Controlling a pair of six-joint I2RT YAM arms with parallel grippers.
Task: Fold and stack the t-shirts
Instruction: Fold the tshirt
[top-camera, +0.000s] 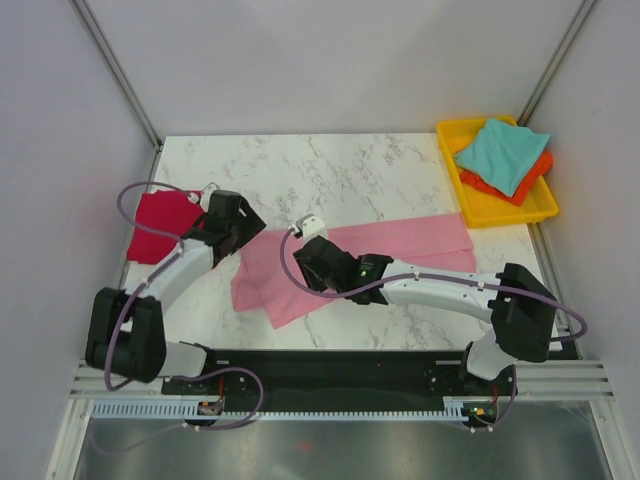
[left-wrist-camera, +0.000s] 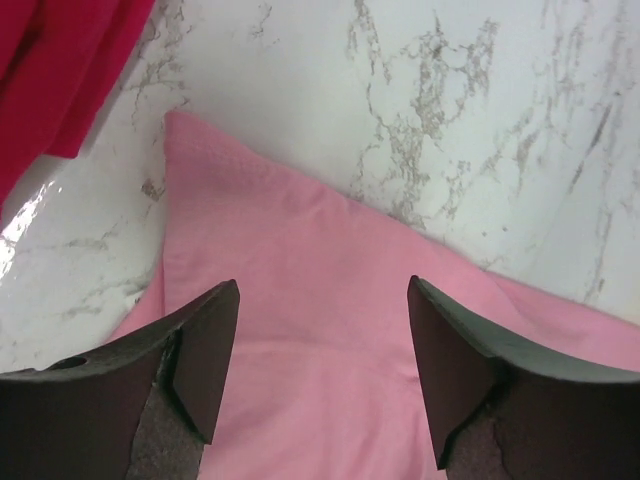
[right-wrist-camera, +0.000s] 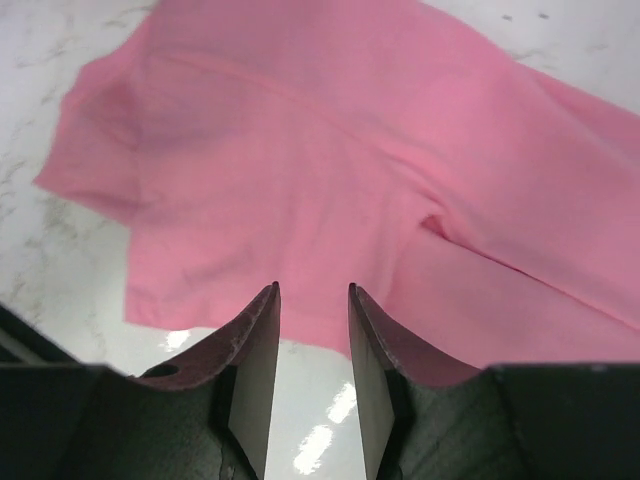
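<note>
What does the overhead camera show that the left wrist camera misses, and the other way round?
Only overhead: the yellow tray with a teal shirt lying on an orange shirt, and the right arm. Only the left wrist: the left gripper up close, fingers apart, nothing between them. Both: the pink shirt, the red shirt, the marble table.

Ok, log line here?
pink shirt spread; left claw open over it; right claw open, empty; red shirt at left; teal shirt on orange shirt in tray
</note>
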